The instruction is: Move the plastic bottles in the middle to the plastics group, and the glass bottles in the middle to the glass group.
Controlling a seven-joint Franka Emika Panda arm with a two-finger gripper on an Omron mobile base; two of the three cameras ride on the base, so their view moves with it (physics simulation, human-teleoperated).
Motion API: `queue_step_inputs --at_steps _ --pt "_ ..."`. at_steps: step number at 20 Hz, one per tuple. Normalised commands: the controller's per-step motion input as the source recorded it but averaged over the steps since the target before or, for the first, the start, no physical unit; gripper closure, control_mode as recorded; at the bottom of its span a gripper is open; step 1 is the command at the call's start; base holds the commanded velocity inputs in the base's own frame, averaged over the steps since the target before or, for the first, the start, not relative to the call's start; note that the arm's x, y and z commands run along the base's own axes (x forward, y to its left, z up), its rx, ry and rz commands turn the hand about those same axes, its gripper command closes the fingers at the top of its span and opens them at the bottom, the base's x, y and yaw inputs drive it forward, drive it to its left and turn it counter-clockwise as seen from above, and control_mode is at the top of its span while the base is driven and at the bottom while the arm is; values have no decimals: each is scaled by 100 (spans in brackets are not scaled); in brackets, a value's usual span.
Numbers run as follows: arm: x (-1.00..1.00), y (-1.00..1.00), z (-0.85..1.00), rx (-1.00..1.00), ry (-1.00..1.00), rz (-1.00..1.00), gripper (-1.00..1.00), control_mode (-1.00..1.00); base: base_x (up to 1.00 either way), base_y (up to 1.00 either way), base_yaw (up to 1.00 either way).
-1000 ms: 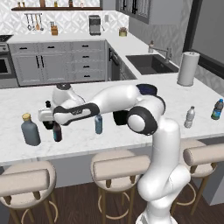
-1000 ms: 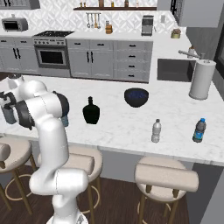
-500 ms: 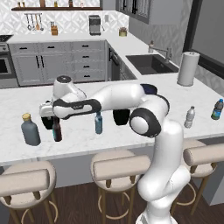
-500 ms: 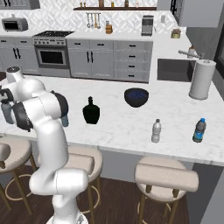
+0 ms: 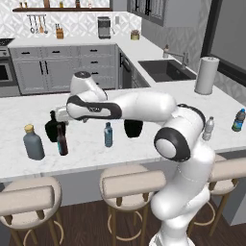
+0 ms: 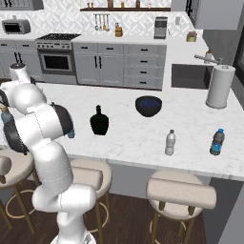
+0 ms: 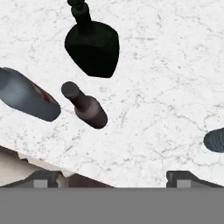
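The slim dark-brown beer bottle stands free on the white counter. It is beside the grey tan-capped bottle and a squat black flask of the glass group. My gripper hangs open just above them, with nothing between its fingers. The small light-blue bottle stands mid-counter, and its base peeks in at the hand view's right edge. A second black flask sits in the middle. The clear bottle and the deeper blue bottle stand far right.
A dark bowl sits behind the middle flask. A paper towel roll stands by the sink. Stools line the counter's near edge. My forearm stretches over the middle of the counter.
My hand has risen a little off the brown bottle, which now stands alone next to the grey bottle. The other bottles have not moved.
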Motion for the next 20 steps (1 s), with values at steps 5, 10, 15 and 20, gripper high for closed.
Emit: queue_step_inputs --at_steps 5,10,15,20 --pt "-45 -90 5 -2 -8 10 -100 -100 0 0 0" --pt "-46 -83 -1 -4 -6 3 -100 -100 0 0 0" --pt "0 -69 0 -9 -4 0 -100 -100 0 0 0" --pt "45 -32 -2 -6 2 -7 -100 -100 0 0 0"
